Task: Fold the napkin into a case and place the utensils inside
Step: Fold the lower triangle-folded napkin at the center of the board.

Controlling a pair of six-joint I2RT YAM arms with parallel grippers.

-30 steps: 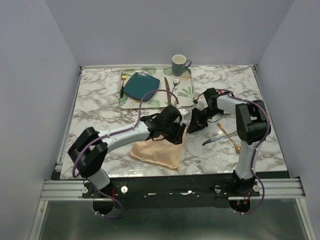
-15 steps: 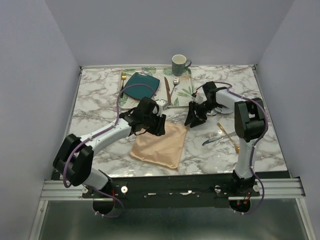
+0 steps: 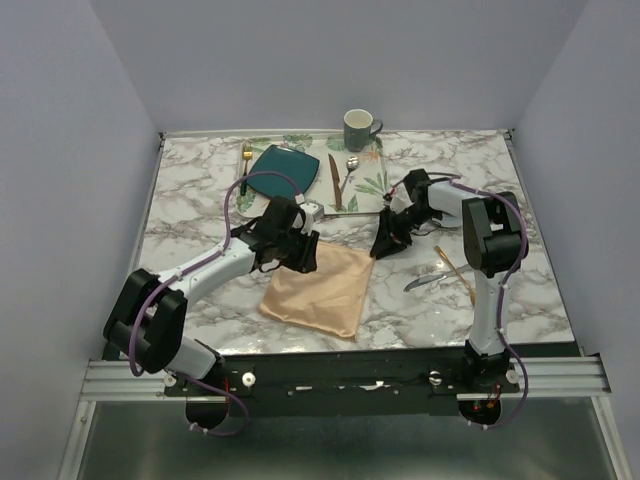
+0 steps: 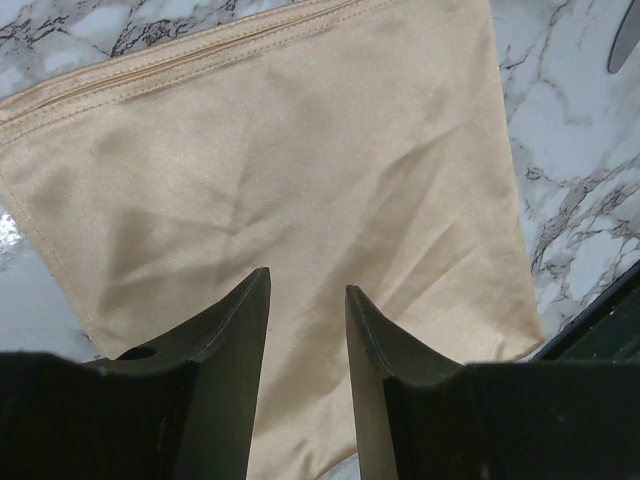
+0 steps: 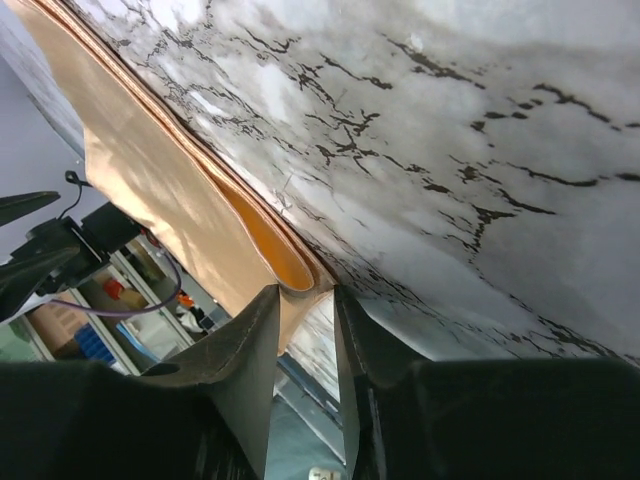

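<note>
The peach-tan napkin (image 3: 320, 290) lies folded flat near the table's front. It fills the left wrist view (image 4: 300, 150), and its layered edge shows in the right wrist view (image 5: 150, 170). My left gripper (image 3: 302, 258) (image 4: 308, 290) is open and empty just over the napkin's far left part. My right gripper (image 3: 382, 248) (image 5: 306, 290) sits low at the napkin's far right corner, its tips closing on that corner. The gold spoon (image 3: 456, 270) and the silver-grey knife (image 3: 427, 282) lie right of the napkin. The knife's blade tip shows in the left wrist view (image 4: 622, 45).
The leaf-patterned tray (image 3: 372, 185) stands at the back. It holds a teal plate (image 3: 283, 170), a dark-handled fork (image 3: 244, 168), a brown-handled knife (image 3: 335, 185) and a small spoon (image 3: 350, 165). A green mug (image 3: 358, 128) stands behind. The table's front edge is just below the napkin.
My left arm has drawn back and to the left over the napkin, which still lies flat. My right gripper has stayed at the napkin's far right corner.
</note>
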